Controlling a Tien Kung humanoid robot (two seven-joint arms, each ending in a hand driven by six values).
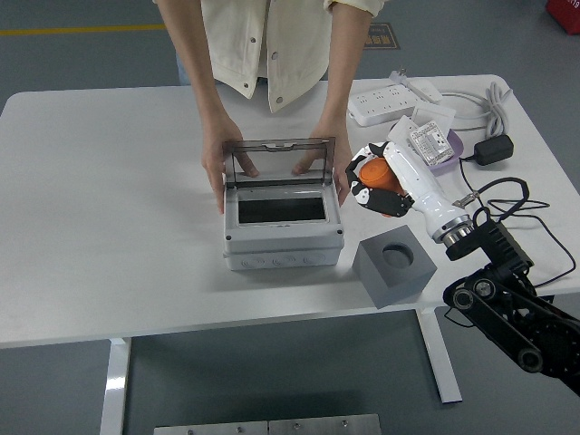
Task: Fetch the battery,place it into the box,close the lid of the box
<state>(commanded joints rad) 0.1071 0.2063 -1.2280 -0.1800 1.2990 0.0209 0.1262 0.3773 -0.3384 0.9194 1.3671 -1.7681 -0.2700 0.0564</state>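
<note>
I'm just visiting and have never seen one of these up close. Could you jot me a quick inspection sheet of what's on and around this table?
Surface: white table, mostly bare on the left.
Job's things: orange battery in the right robot hand; grey box, lid propped open by a person's hands; grey holder block, socket empty.
Clutter: power strip; purple dish of small parts.
Grippers: left robot hand nothing seen.
Cables: black adapter, loose black leads.
Surroundings: grey floor.

person (272,45) cut off at top edge above the chest. right hand (381,181) wraps the orange battery (373,171), most of it covered by fingers. box (283,222) interior dark, contents unreadable. right arm (517,308) runs off right edge. print on packets in purple tray (435,156) too small to read.
</note>
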